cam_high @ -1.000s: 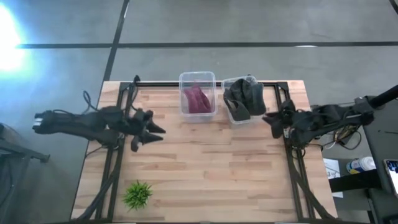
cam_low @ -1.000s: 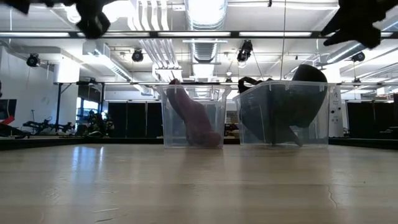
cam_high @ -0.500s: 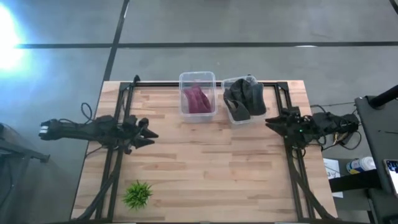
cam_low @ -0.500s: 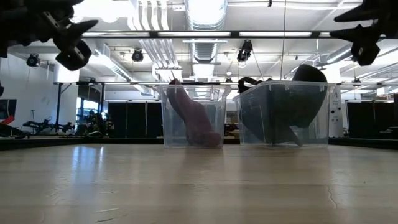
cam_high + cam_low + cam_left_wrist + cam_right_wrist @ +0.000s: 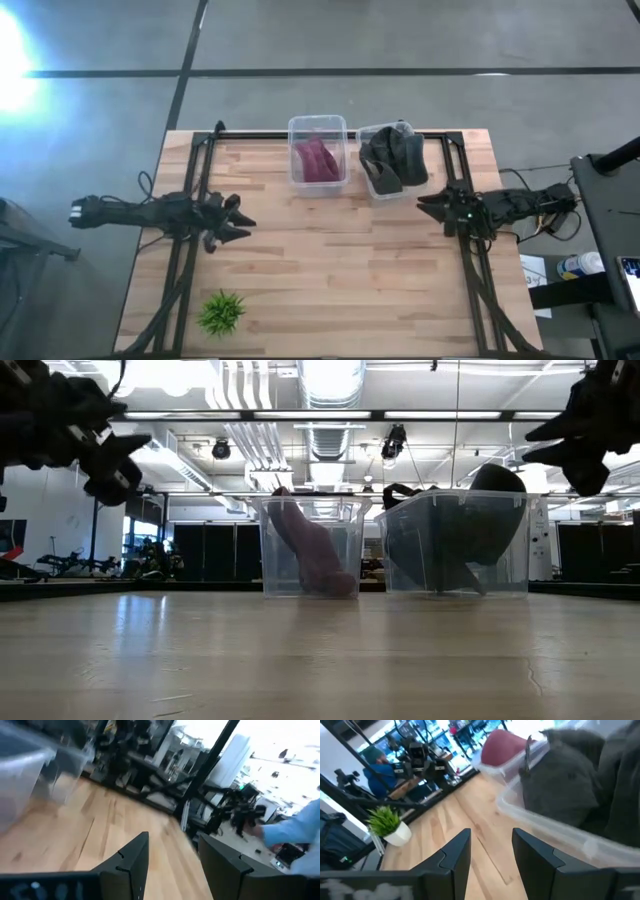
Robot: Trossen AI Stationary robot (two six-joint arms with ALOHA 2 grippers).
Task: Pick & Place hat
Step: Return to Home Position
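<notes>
Two hats sit in clear bins at the table's far edge. The maroon hat (image 5: 317,158) leans inside the left bin (image 5: 317,122). The dark grey hat (image 5: 392,156) fills the right bin (image 5: 383,190) and rises above its rim (image 5: 540,822). My left gripper (image 5: 238,216) hovers open over the table's left side, well away from both bins; its own view shows the open fingers (image 5: 172,865). My right gripper (image 5: 424,203) hovers open just near-right of the grey hat's bin, fingers pointing toward the table's left, past its near side. In the low view both grippers (image 5: 105,455) (image 5: 570,445) hang above the table.
A small green potted plant (image 5: 221,312) stands near the table's near left corner. Bare wood (image 5: 340,270) lies between the arms and the near edge. People show beyond the table: a blue sleeve (image 5: 295,832) and a person in teal (image 5: 372,760).
Both arms have come down from high above the table to a lower hover. The right gripper has also shifted a little toward the table's left, ending beside the grey hat's bin. The hats and bins have stayed put.
</notes>
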